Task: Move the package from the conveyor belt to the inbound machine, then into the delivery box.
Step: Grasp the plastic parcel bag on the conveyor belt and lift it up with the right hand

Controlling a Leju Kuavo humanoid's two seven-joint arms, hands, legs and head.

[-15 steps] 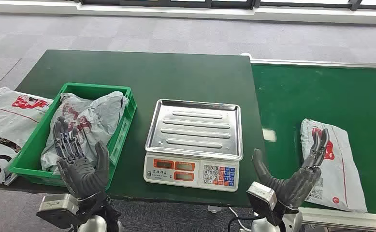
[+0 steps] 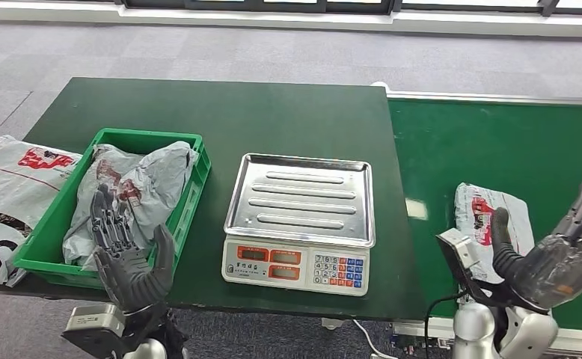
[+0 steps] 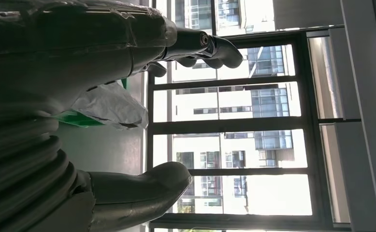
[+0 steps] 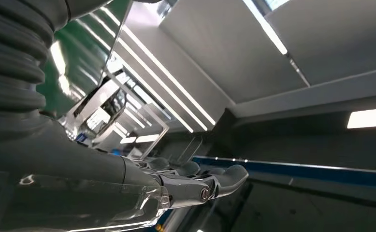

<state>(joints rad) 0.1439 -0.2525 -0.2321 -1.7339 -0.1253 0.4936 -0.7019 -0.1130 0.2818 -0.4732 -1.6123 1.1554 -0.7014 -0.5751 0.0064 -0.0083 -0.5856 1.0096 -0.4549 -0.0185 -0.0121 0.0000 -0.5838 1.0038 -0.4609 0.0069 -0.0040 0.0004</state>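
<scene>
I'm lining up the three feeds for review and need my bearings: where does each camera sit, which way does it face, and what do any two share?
Head view: high on the body, looking forward and down at the scale, green crate and package on the conveyor belt; left hand and right hand raised, open.
Left wrist view: behind the left hand, turned sideways, facing windows.
Right wrist view: behind the right hand, facing up past the conveyor belt toward the ceiling.
Shared: head and left wrist views both show the crate and its grey bag.
</scene>
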